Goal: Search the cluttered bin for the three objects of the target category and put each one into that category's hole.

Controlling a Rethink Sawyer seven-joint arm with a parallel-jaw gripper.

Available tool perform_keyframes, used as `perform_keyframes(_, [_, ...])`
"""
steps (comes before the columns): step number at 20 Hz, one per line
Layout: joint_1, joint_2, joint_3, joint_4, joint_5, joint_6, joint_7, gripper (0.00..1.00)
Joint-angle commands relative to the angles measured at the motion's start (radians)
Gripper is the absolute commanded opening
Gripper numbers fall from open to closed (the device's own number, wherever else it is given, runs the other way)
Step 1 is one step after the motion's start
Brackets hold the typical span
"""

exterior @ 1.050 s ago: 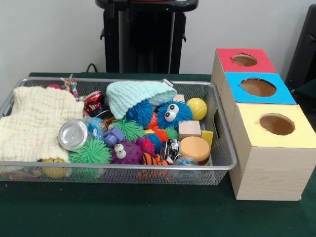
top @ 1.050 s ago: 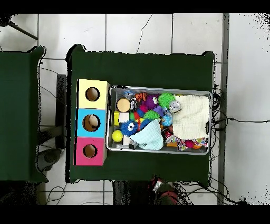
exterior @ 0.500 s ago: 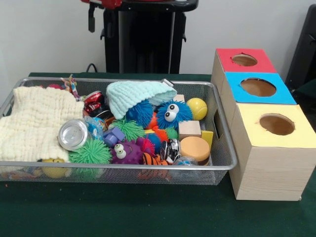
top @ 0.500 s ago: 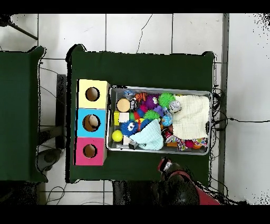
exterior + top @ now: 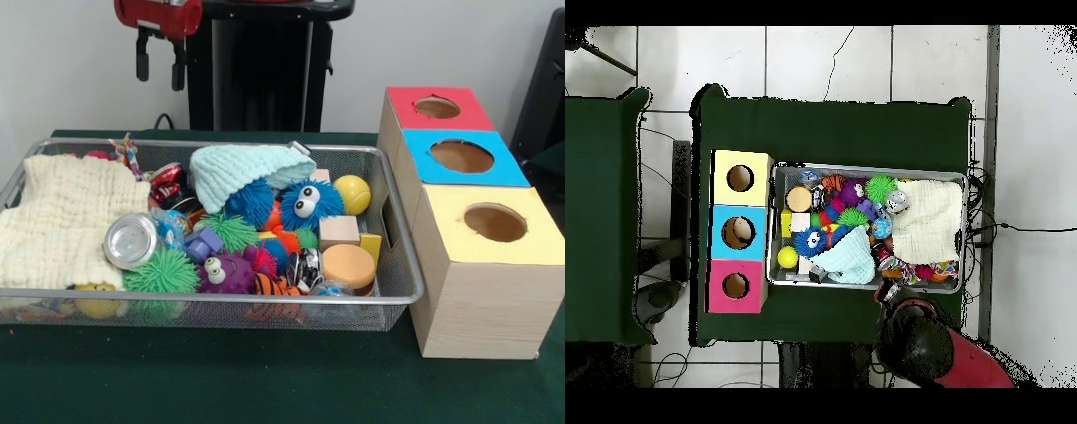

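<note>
A wire mesh bin [image 5: 221, 299] holds a jumble of toys: a blue fuzzy ball with eyes [image 5: 311, 201], green spiky balls [image 5: 161, 272], a purple spiky toy [image 5: 228, 272], a yellow ball [image 5: 352, 193], a wooden block [image 5: 339, 230], a round wooden disc [image 5: 349, 264] and a silver can [image 5: 131, 240]. A mint knitted hat [image 5: 243, 170] and a cream cloth [image 5: 66, 221] cover part of the pile. My gripper [image 5: 160, 69] hangs open and empty above the bin's far edge. In the overhead view, the gripper [image 5: 888, 292] is at the bin [image 5: 865, 168] edge.
Three wooden boxes with round holes stand in a row right of the bin: red top [image 5: 402, 99], blue top [image 5: 509, 168], yellow top [image 5: 450, 208]. In the overhead view they are the yellow [image 5: 722, 164], blue [image 5: 721, 232] and red [image 5: 719, 286] boxes. Green cloth covers the table [image 5: 265, 380].
The arm has swung in from the base. The gripper has come down into the front view and now hangs over the bin's far edge. Nothing in the bin has moved.
</note>
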Motion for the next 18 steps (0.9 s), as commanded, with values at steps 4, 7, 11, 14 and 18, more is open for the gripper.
perform_keyframes(4, [-0.025, -0.031, 0.076, -0.035, 0.068, 0.192, 0.108, 1.0])
perform_keyframes(7, [-0.041, -0.091, 0.078, 0.038, 0.078, 0.225, 0.097, 1.0])
perform_keyframes(11, [-0.017, -0.147, 0.038, 0.117, 0.079, 0.222, 0.125, 1.0])
perform_keyframes(14, [-0.045, -0.192, 0.057, 0.162, 0.059, 0.224, 0.063, 1.0])
perform_keyframes(18, [-0.06, -0.22, 0.06, 0.197, 0.074, 0.209, 0.073, 1.0])
